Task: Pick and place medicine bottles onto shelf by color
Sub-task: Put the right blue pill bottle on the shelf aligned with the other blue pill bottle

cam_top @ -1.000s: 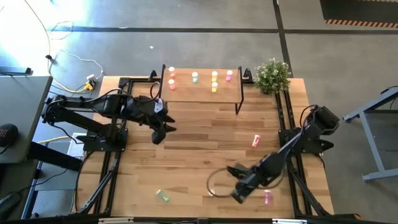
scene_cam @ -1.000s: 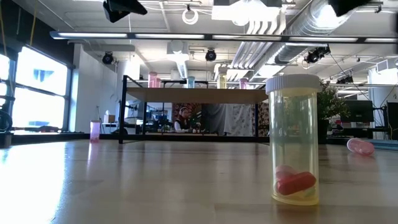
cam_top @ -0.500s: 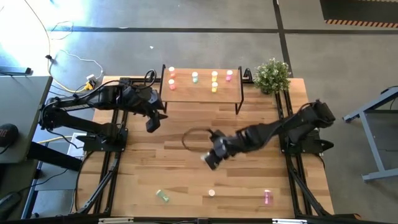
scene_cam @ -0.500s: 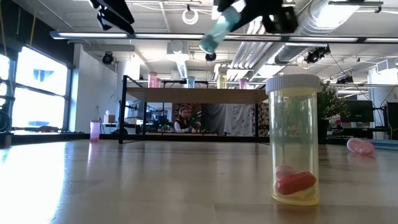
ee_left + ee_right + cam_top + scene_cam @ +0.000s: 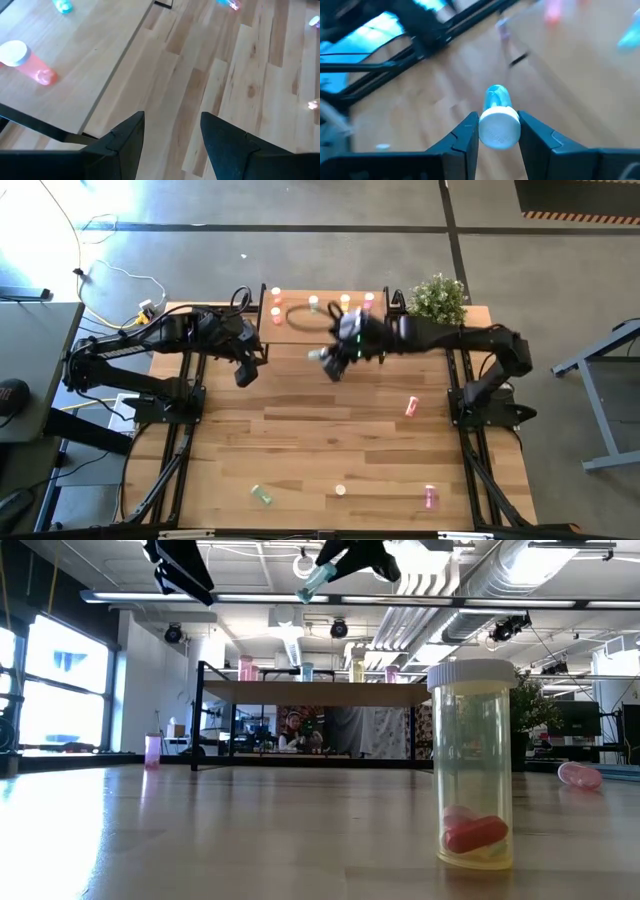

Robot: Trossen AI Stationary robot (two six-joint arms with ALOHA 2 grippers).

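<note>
The right gripper [image 5: 330,363] is gripping a light blue bottle [image 5: 496,116] by its white cap, just below the shelf [image 5: 325,326] at upper centre of the high view. The left gripper [image 5: 244,372] is hanging left of it, fingers spread, holding nothing.

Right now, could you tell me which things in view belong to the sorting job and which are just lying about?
Job: bottle held in the right gripper; shelf with bottles already on it; loose pink bottle, green bottle, yellow bottle.

Lying about: potted plant, floor cables.
</note>
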